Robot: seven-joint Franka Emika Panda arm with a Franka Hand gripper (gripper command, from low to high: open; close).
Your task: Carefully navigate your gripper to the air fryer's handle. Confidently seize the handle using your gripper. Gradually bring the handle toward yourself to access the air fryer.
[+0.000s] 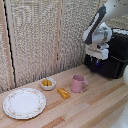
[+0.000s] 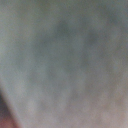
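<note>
The air fryer (image 1: 117,56) is a large black box at the back of the wooden table, on the exterior view's right. My gripper (image 1: 98,61) hangs from the white-and-black arm right in front of the air fryer's drawer front, fingers pointing down. A blue fingertip (image 1: 96,63) shows against the black front. The handle is not separable from the dark fingers and the drawer front; I cannot tell whether the fingers are around it. The wrist view is a uniform grey-green blur with nothing recognisable in it.
A pink mug (image 1: 77,83) stands on the table (image 1: 95,107) in front of the air fryer. Toward the exterior view's left are an orange item (image 1: 63,93), a small white bowl (image 1: 48,84) and a patterned plate (image 1: 24,103). A woven screen (image 1: 40,35) closes the back.
</note>
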